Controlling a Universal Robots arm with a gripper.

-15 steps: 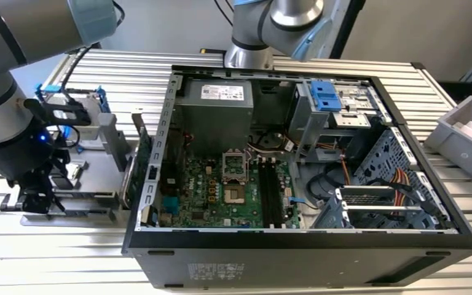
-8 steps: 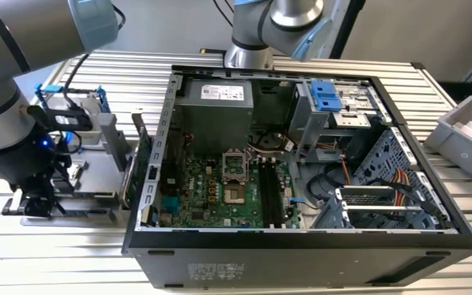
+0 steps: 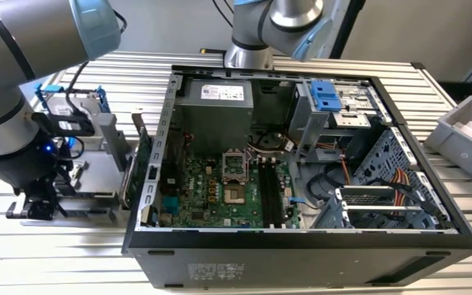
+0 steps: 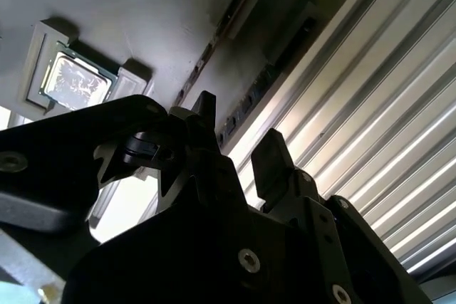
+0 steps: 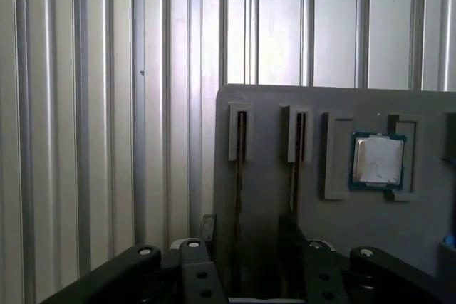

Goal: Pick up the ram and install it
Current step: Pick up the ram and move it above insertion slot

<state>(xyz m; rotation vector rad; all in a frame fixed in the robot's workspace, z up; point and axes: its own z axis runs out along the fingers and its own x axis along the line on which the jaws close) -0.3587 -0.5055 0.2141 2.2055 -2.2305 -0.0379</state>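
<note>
The ram point(image 5: 238, 190) is being carried on edge in the slot nearest the side edge of the gray holder point(image 5: 271, 105), which is lying on the slatted table point(image 3: 56, 258) beside the computer case point(image 3: 302, 246). The ram is being straddled by the gripper point(image 5: 246, 272), whose fingers are being held apart, released. A processor point(image 5: 378, 161) is being kept in a recess of the same holder.

bench point(image 3: 72, 270): silver, ribbed | computer case point(image 3: 302, 255): black | motherboard point(image 3: 211, 190): green | bracket point(image 3: 324, 95), upper right of exterior view: blue | holder plate point(image 5: 271, 176): grey | processor point(image 5: 377, 160): silver, teal rim | gripper point(image 4: 239, 129): black
</note>
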